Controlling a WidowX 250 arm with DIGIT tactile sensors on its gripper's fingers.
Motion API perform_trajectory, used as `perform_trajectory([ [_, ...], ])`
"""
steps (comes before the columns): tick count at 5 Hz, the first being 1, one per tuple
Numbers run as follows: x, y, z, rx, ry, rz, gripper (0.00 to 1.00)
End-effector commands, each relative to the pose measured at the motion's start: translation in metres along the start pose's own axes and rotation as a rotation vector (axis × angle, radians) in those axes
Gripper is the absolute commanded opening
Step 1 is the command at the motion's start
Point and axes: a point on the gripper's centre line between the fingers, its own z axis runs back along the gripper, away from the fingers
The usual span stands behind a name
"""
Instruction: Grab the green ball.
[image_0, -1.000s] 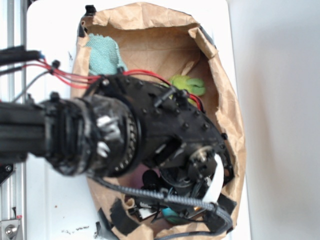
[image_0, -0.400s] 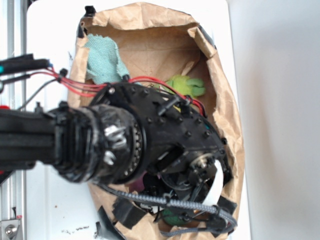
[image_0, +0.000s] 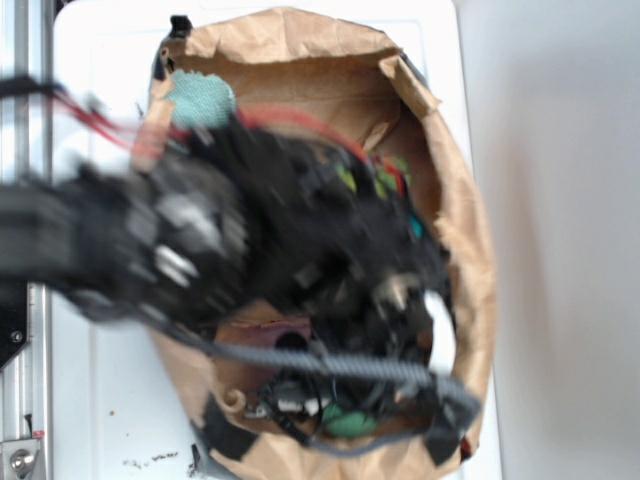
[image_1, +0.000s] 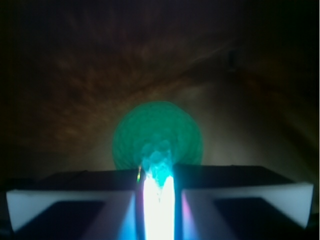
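Inside the brown paper bag (image_0: 455, 200): arm lowered in, blurred.
Gripper (image_1: 159, 187): pads nearly together, only a narrow lit gap; the wrist view shows the ball just beyond them.
Green ball (image_1: 157, 132): directly at the fingertips, low in the bag.
Progress: grasp not yet made; lift-out remains.

The exterior view looks straight down from above, fairly close, on a brown paper bag (image_0: 455, 200) filling the frame's middle. The wrist view sits low inside, facing the green ball (image_1: 157, 132) at frame centre; both views share it (image_0: 350, 422).
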Motion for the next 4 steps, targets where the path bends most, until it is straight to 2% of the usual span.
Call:
perform_trajectory([
  [1,-0.005,0.0,0.098,0.23,0.008,0.206,0.0],
  [2,-0.009,-0.009,0.131,0.324,0.068,0.435,0.0],
  [3,-0.015,-0.02,0.159,0.339,0.099,0.586,0.0],
  [4,-0.01,-0.034,0.176,0.39,0.121,0.632,0.0],
])
